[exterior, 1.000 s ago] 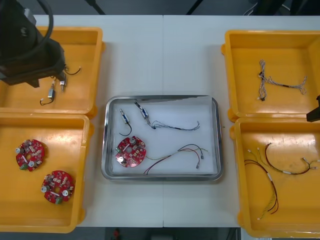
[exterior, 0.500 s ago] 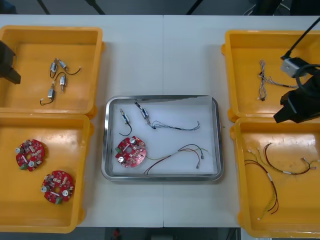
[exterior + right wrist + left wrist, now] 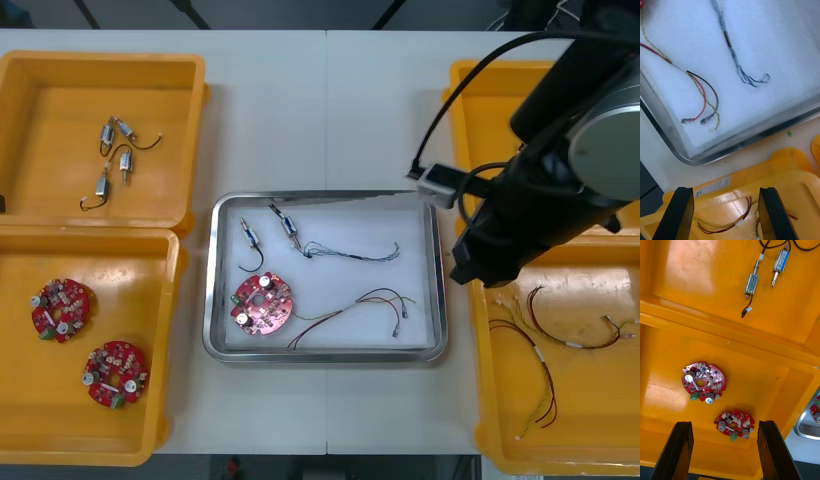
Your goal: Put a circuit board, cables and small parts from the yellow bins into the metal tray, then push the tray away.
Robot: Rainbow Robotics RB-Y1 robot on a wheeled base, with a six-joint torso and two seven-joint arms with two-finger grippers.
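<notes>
- The right gripper hangs over the inner edge of the near right bin. It is just beside the right rim of the metal tray.
- Its two black fingers stand wide apart, and nothing is between them.
- The right arm reaches in over the far right bin and hides much of it.
- The metal tray sits in the middle of the light surface, between the yellow bins. It is white inside.
- One round red circuit board lies in the tray, in the corner on the left that is closest to the robot.
- Two small metal parts lie in the tray beyond the board. Each one has a thin wire on it.
- A blue and white cable lies across the middle of the tray.
- A red and yellow cable lies next to the board, and its loose ends point at the right rim of the tray.
- The near right bin holds other red and yellow cables, spread out on its floor.
- The left gripper hangs by the outer side of the near left bin. Its fingers are wide apart too, and it holds nothing.
- That bin holds two other circuit boards, near each other but not touching.
- The far left bin holds four other small metal parts in a little bunch, each with a dark wire.
</notes>
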